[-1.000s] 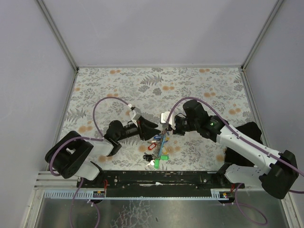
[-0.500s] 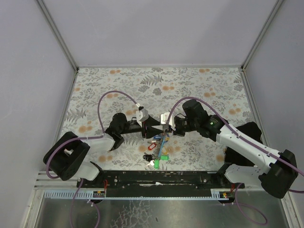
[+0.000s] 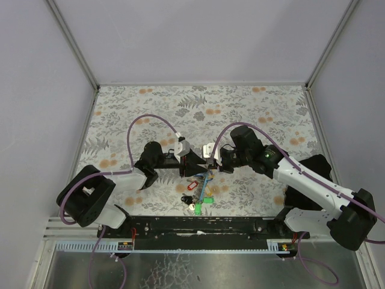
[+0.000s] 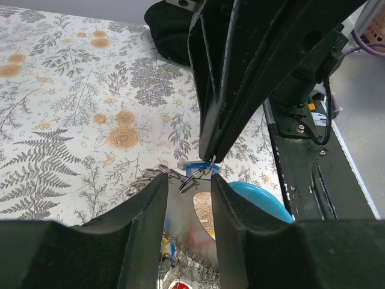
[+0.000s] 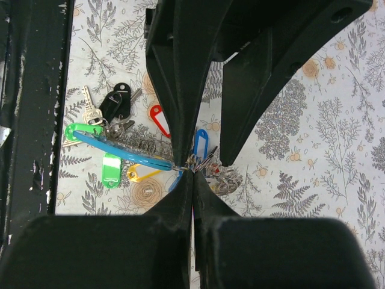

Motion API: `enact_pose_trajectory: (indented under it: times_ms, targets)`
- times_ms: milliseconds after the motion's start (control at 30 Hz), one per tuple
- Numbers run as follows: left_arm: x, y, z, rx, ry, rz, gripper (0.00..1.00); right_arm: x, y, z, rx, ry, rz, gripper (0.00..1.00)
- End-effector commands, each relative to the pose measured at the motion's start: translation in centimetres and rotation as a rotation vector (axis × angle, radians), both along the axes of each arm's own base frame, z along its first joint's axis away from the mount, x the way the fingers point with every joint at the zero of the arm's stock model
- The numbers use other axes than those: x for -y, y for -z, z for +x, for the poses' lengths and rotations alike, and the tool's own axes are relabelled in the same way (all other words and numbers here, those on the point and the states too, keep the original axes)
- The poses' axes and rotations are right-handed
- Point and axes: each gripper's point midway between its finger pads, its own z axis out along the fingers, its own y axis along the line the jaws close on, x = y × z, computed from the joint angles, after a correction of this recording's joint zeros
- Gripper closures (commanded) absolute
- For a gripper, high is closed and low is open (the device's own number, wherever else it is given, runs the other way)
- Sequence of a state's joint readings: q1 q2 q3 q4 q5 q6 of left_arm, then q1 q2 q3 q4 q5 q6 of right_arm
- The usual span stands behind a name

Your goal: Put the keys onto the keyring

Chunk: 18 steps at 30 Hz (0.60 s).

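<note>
Two arms reach inward over the flowered worktop [image 3: 258,114], the left arm [image 3: 120,180] and the right arm [image 3: 301,177] nose to nose near its front edge. We judge this lets one steady the ring while the other works a key onto it. The black rail [image 3: 240,224] runs just beside the bunch on the near side, so there is little room that way.

The right tool [image 5: 192,171] is pressed together and pinches the thin wire of the keyring [image 5: 203,160]. The light-blue strap [image 5: 120,150] trails away from that pinch. The left tool [image 4: 188,180] faces it with a narrow gap between its fingers, right at the ring's end. We cannot tell whether they touch anything.

The keys [image 3: 195,189] lie in a loose heap around the strap: a black-capped key [image 5: 119,101], a green one [image 5: 111,167], a red one [image 5: 157,119], a yellow one [image 5: 139,174] and a blue one [image 5: 200,144]. Several overlap, so singling one out looks fiddly. The right tool's own fingers hide the ring's opening.
</note>
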<state>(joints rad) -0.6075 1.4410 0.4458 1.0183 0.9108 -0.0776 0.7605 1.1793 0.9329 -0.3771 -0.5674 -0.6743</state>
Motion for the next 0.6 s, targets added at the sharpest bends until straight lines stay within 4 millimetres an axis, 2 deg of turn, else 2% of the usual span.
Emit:
enact_pose_trajectory:
  times_ms: [0, 133, 233, 400, 567]
  targets:
    - [0.3, -1.4, 0.1, 0.037, 0.031, -0.031, 0.69, -1.3, -2.6, -0.1, 0.035, -0.047, 0.059, 1.0]
    - [0.3, -1.2, 0.1, 0.028, 0.034, -0.026, 0.88, -1.2, -2.6, -0.1, 0.034, -0.043, 0.056, 1.0]
    - [0.2, -1.2, 0.1, 0.026, 0.02, -0.02, 0.98, -0.9, -2.7, -0.1, 0.039, -0.031, 0.06, 1.0]
    - [-0.3, -1.6, 0.6, 0.004, -0.052, -0.035, 1.0, -0.5, -2.7, -0.5, 0.036, -0.013, 0.074, 1.0]
    - [-0.7, -2.1, 1.3, -0.067, -0.133, -0.072, 1.0, 0.0, -1.8, -1.0, 0.016, 0.007, 0.072, 1.0]
